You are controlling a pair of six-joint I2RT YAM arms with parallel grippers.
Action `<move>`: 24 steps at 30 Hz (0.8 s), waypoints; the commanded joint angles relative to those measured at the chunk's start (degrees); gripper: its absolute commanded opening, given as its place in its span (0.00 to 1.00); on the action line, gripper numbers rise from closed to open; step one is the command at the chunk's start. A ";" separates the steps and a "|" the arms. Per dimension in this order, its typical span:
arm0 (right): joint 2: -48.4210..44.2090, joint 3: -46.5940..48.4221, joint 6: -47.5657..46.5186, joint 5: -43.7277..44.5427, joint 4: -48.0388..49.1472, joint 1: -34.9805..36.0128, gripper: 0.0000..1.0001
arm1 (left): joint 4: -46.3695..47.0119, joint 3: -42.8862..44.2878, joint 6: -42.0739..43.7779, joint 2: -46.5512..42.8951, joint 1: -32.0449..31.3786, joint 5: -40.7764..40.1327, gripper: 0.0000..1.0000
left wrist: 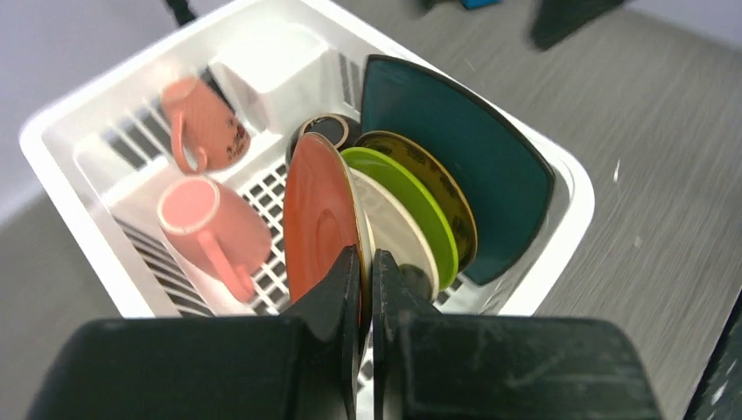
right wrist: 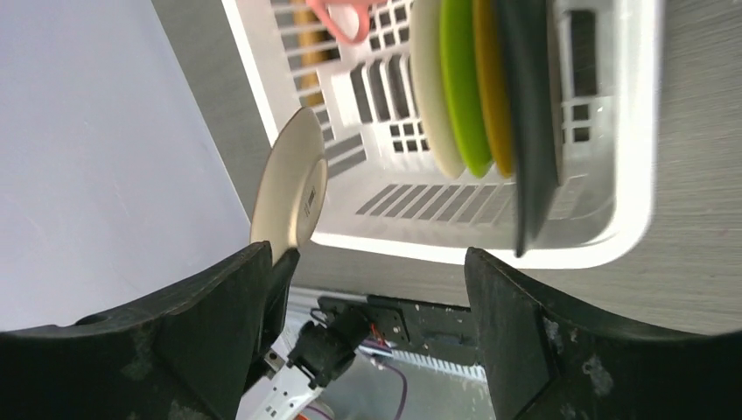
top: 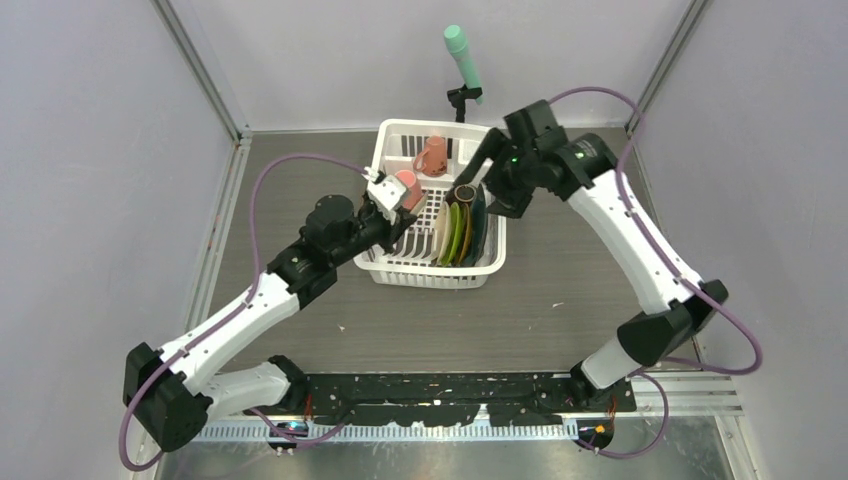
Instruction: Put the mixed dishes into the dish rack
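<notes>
While the left fingers (left wrist: 337,293) are pinched shut on the rim of the red-orange dish (left wrist: 319,219), the dish stands on edge at the left end of the plate row, over the dish rack (left wrist: 577,201). Cannot tell whether its lower edge sits in the slots.

Row in the rack, left to right in the left wrist view, all upright:
- cream plate (left wrist: 398,232)
- green plate (left wrist: 411,197)
- yellow patterned plate (left wrist: 437,179)
- dark teal plate (left wrist: 472,166), against the rack's right wall

A small brown bowl (left wrist: 325,129) sits behind the row. Two pink mugs lie on their sides in the left half. The far mug (left wrist: 206,118) carries small dark marks, too small to read. The near mug (left wrist: 214,232) has its base turned toward the camera.

The right fingers (right wrist: 516,324) are spread wide with nothing between them, hovering over the rack's right half. In the right wrist view the held dish shows a pale back with a small dark sticker (right wrist: 308,203); its print is unreadable. The dish's lower edge meets one right finger in that view, but contact cannot be judged.

The rack sits mid-worktop (top: 560,320). Behind it, a mint-green cylinder (top: 463,60) tilts on a black stand (top: 462,98).
</notes>
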 commanded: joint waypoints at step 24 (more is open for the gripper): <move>-17.70 -13.18 -2.21 7.56 5.64 -9.66 0.85 | -2.04 9.60 -45.04 21.82 -0.09 -21.26 0.00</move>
